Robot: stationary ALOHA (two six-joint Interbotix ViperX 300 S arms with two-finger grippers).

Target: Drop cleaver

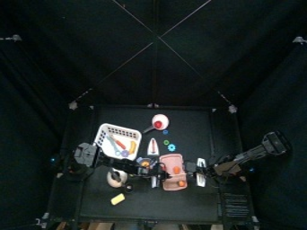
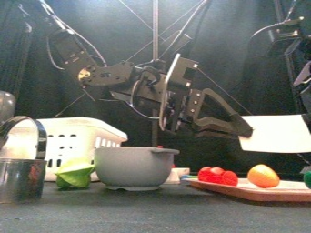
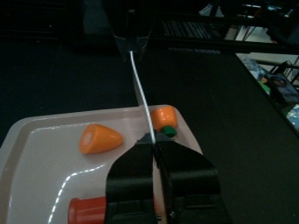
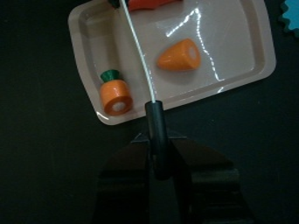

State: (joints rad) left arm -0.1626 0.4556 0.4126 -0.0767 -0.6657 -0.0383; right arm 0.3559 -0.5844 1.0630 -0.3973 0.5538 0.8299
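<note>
Cleaver (image 3: 139, 83), thin flat silvery blade, pinched edge-on by left gripper (image 3: 156, 157); right gripper (image 4: 153, 131) clamps it too.

In both wrist views the flat whitish-silver cleaver (image 3: 142, 96) shows only as a thin edge-on line, its broad face hidden. In the top view it is too small to pick out. A red-orange cylindrical piece (image 3: 87, 210) on the pale pink plastic tray (image 3: 35, 140) is cut off by the picture's edge, as is the shiny metal cup (image 2: 18, 187) in the front view.
</note>
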